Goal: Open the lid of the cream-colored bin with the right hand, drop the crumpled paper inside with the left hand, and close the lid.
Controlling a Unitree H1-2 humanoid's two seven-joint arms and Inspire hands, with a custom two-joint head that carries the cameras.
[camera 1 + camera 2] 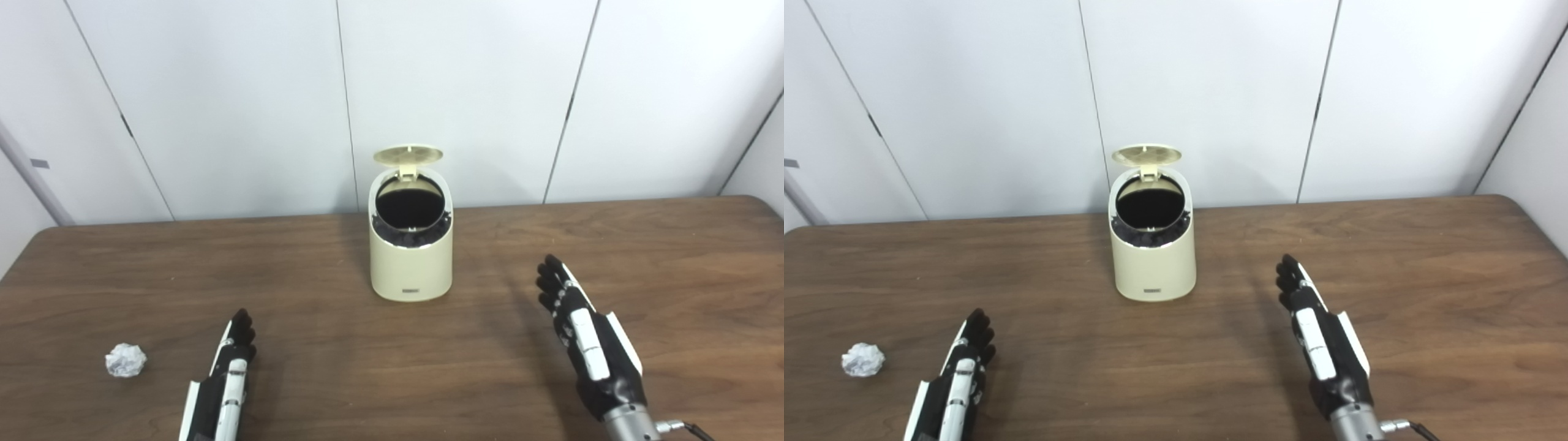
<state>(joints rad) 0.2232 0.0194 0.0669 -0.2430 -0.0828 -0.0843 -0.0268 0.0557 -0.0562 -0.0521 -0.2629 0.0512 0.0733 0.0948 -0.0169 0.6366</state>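
Views: the left eye view shows a grey strip with a small tag on the far-left wall; the right eye view shows only its tip at the edge, but more of the side wall on the right.
Writing: a small dark label sits low on the front of the bin, too small to read.
Bin: cream, upright at the middle back of the tabletop; inside is dark, with a black liner bunched at the rim (contents cannot be told).
Lid: up, hinged at the back.
Paper: crumpled white ball on the tabletop, front left, well apart from the bin.
Left hand: fingers straight, holding nothing, near the paper but not touching it.
Right hand: fingers straight and together, empty, apart from the bin and to the right of it.
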